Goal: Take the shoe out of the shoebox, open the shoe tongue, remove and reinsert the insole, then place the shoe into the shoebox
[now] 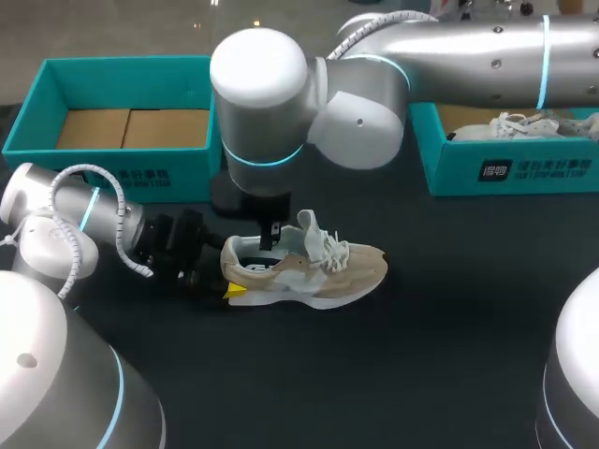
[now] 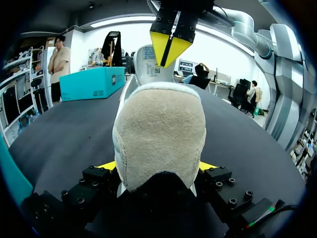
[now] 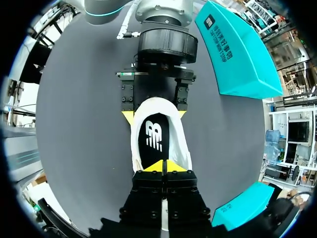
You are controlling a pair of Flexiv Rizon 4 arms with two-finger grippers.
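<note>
head view: shoe out of shoebox, on table, tongue up. you've cleared first steps.
left wrist view: left gripper clamps heel.
right wrist view: right gripper tips pinched together over insole, seated in shoe. you have removal, reinsert, boxing left.

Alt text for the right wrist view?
The right gripper, shut, hangs over the open white shoe, above its black insole. The left gripper clamps the heel from both sides; a teal shoebox stands beside.
</note>
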